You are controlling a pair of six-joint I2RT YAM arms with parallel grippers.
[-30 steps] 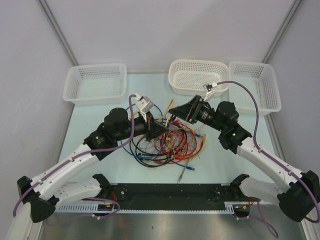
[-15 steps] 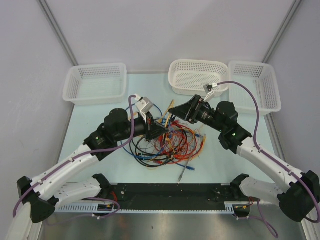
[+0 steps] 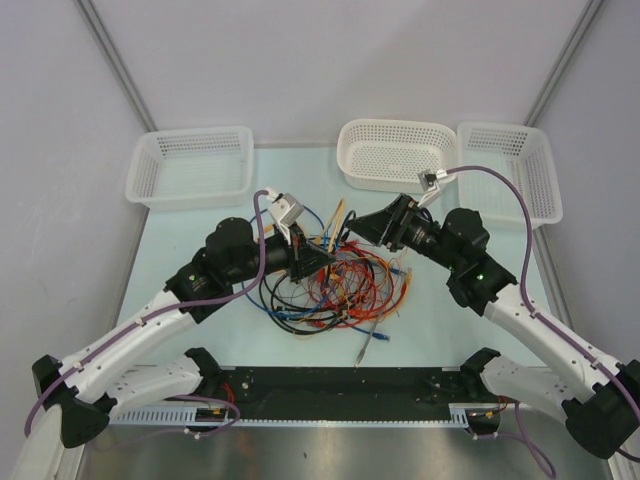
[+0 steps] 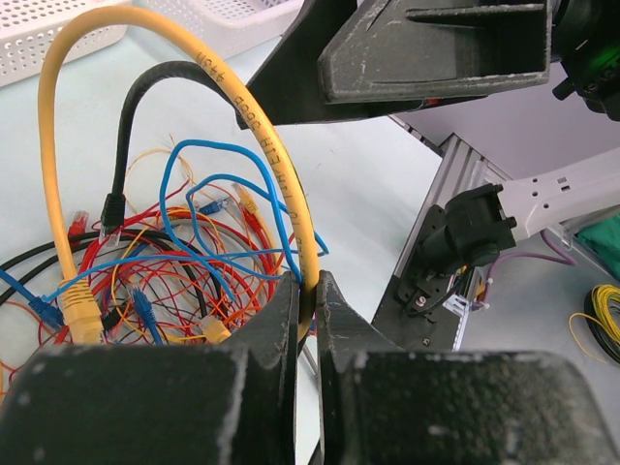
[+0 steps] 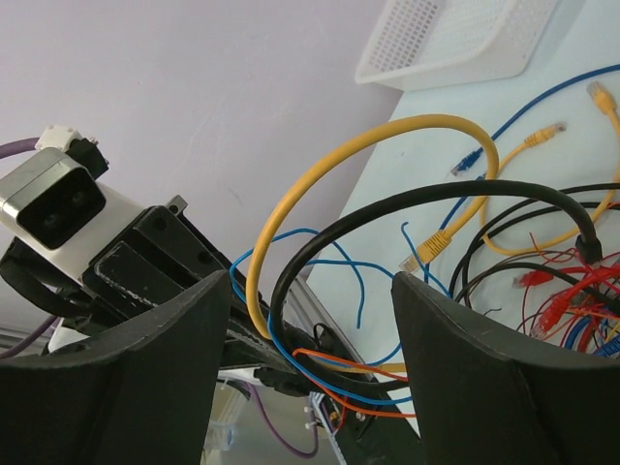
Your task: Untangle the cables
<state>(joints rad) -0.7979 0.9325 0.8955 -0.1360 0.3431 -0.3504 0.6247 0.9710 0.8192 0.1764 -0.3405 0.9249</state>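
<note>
Left gripper point(image 4: 308, 287) was clamped on the yellow cable point(image 4: 254, 116), whose loop rose high above the tangle. Opposite it, the right gripper point(image 5: 310, 281) stood with jaws apart, the yellow loop just beyond its fingertips and a black cable point(image 5: 484, 189) arching between its fingers, neither one gripped. Other cables point(image 3: 345, 285) lay heaped on the table point(image 3: 440, 310) between both arms.

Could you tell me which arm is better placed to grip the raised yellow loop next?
Likely right: the right gripper, jaws open, is just short of the yellow cable loop, while the left gripper is shut on that cable.
</note>
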